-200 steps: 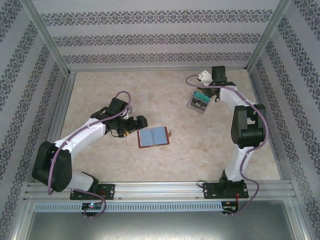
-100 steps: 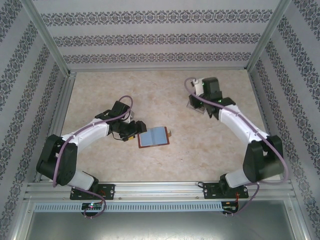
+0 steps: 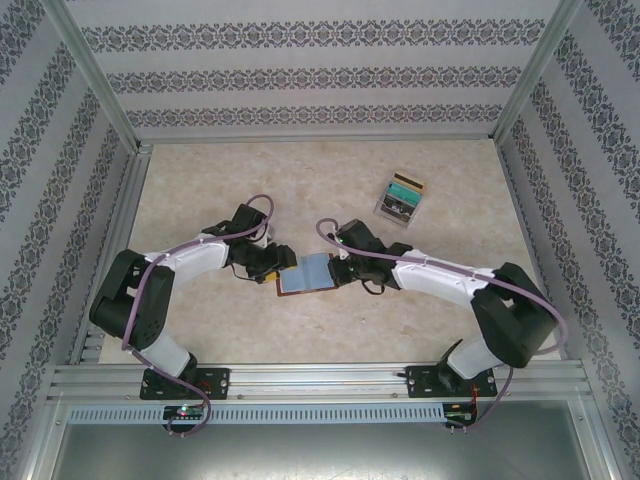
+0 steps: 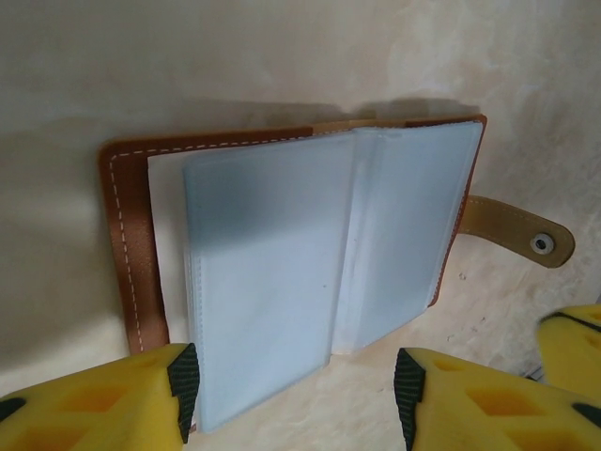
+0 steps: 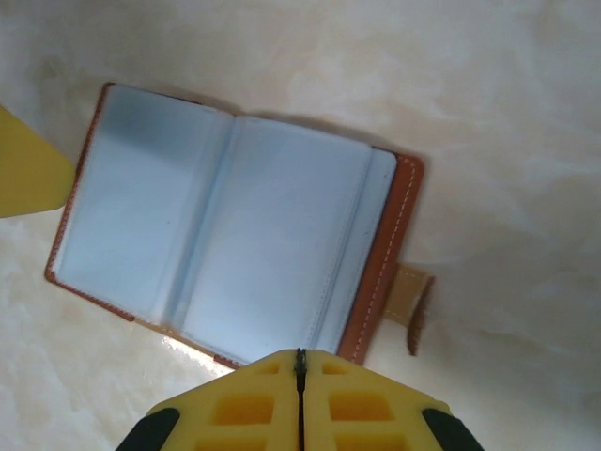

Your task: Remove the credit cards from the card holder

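Observation:
The card holder (image 3: 306, 272) lies spread open mid-table, brown leather with pale blue-grey pockets (image 4: 282, 254) and a snap tab (image 4: 526, 235). The credit cards are hidden; the pockets show plain blue-grey. My left gripper (image 3: 277, 263) is at the holder's left edge. In the left wrist view it (image 4: 297, 395) stands open, its pads astride the near edge of the pocket pages, the left pad (image 4: 185, 390) against the page stack. My right gripper (image 3: 338, 270) is at the holder's right side, shut (image 5: 300, 357) with nothing in it, tips over the holder's (image 5: 235, 244) near edge.
A clear plastic box (image 3: 403, 198) with coloured cards stands at the back right. Patterned walls and metal frame posts close in the table (image 3: 250, 180) on three sides. The other arm's yellow finger (image 5: 28, 174) sits just left of the holder.
My right arm swung from the clear box down to the holder's right side and its jaws shut. My left gripper moved down to the holder's left edge and its jaws narrowed.

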`<state>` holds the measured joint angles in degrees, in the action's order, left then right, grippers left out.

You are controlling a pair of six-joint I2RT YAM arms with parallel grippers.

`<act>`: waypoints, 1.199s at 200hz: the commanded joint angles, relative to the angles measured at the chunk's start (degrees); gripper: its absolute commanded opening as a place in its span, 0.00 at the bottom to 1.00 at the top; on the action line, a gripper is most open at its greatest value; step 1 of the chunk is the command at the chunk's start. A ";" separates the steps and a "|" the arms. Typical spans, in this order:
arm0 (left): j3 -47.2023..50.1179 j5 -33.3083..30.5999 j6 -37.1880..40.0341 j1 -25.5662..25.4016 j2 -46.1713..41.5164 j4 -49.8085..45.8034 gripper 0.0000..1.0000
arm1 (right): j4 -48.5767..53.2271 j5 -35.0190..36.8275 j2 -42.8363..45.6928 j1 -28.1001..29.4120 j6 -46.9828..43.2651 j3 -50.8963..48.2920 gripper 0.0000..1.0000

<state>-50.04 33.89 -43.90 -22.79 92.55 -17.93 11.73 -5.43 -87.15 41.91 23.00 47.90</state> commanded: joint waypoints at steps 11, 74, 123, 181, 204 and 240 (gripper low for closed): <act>0.29 1.35 -0.83 -0.94 1.94 3.67 0.59 | -2.74 0.76 -4.99 0.63 5.14 0.26 0.08; 0.74 3.93 -3.24 -2.21 5.33 8.35 0.59 | -4.30 -1.69 -11.89 1.94 7.39 1.62 0.08; 0.40 4.91 -4.40 -3.24 6.40 9.97 0.59 | -4.03 -1.52 -12.06 2.26 7.67 2.07 0.09; -5.77 -8.25 1.98 -2.80 -3.76 -5.58 0.83 | -2.39 3.86 -2.14 1.33 6.74 0.73 0.19; -8.31 -18.19 4.01 -1.99 -8.65 -11.24 0.98 | -1.00 8.25 4.49 -0.09 5.41 -0.60 0.24; -7.30 -40.02 5.62 -0.69 -17.13 -13.37 0.99 | -0.55 19.48 18.48 -3.31 1.14 -5.15 0.33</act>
<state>-57.69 13.30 -41.25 -24.62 80.01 -25.30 9.67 3.84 -76.36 40.62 28.29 46.15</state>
